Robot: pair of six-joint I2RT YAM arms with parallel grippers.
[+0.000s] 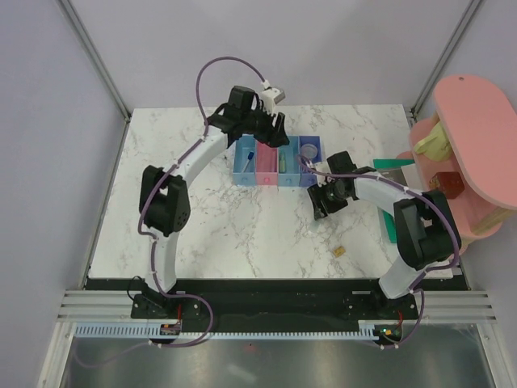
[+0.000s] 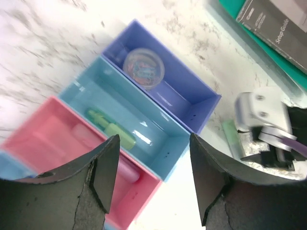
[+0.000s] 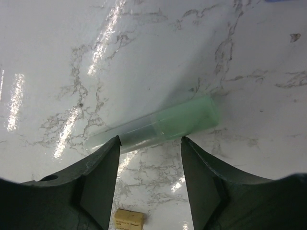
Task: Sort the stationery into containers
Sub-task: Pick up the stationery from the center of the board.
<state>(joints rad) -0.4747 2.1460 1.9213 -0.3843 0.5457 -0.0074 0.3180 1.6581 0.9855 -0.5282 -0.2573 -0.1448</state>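
The four joined bins point(image 1: 265, 174) stand at the table's back middle. In the left wrist view the dark blue bin point(image 2: 192, 103) holds a clear round piece point(image 2: 144, 68), the light blue bin point(image 2: 165, 143) a pale green bar point(image 2: 114, 130), and the pink bin point(image 2: 43, 143) a pink bar point(image 2: 125, 168). My left gripper point(image 2: 153, 179) is open and empty above the bins. My right gripper point(image 3: 150, 165) is open just above the second pale green bar point(image 3: 163, 125), which lies on the table, its ends reaching past both jaws. A tan nub point(image 3: 128, 220) lies nearer the front point(image 1: 340, 251). No black pen shows.
A dark green book point(image 1: 393, 166) with a grey booklet on it lies right of the bins, under the right arm. The big pink shelf point(image 1: 472, 137) stands at the right edge. The leftmost light blue bin point(image 1: 245, 166) holds a blue-tipped item.
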